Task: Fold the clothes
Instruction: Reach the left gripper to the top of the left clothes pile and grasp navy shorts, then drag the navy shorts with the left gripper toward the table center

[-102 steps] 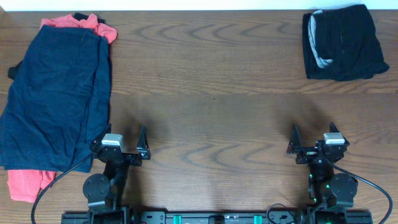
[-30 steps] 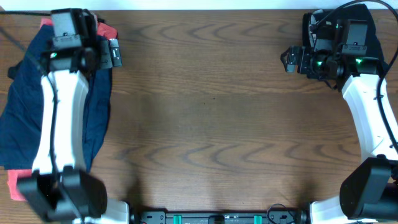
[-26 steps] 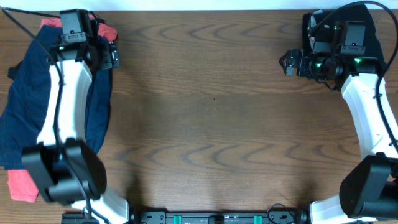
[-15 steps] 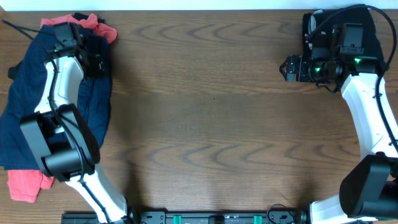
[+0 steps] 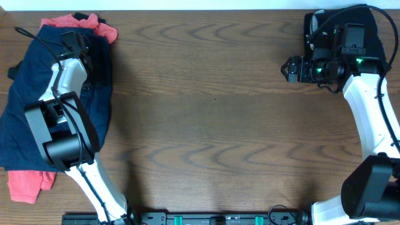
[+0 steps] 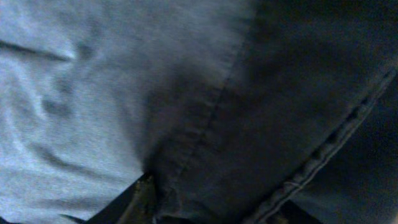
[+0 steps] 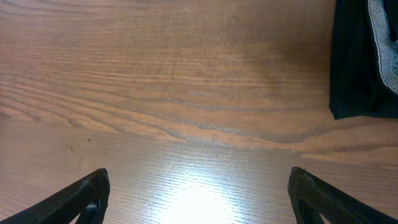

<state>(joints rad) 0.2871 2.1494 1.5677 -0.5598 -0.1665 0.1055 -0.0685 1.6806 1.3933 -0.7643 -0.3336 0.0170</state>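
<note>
**Fold-the-clothes rig: left arm down in the pile, right arm over bare wood**

Clothes first. The pile sits at the left edge of the worktop [image 5: 206, 112]. A big navy garment [image 5: 25, 106] is on top, and coral-red fabric [image 5: 25, 184] pokes out below its near end and again at the far end. The black folded piece [image 5: 382, 37] with the grey lining is way off in the far right corner, well apart from the pile.

The left end effector [image 5: 80, 45] is pressed down onto the far end of the navy garment, near the coral bit. Its wrist cam is basically all blue cloth [image 6: 93, 93], with a stitched seam [image 6: 211, 112] running diagonally. The left end effector [image 6: 211, 208] only shows its two tips at the bottom edge. They sit apart with fabric bunched between them, and I can't see anything pinched.

The right end effector [image 5: 290, 67] hangs just left of the black piece. On its own cam the right end effector [image 7: 199, 199] is spread wide and holding nothing, with only wood under it. The black piece [image 7: 360, 62] is off to the upper right.
</note>
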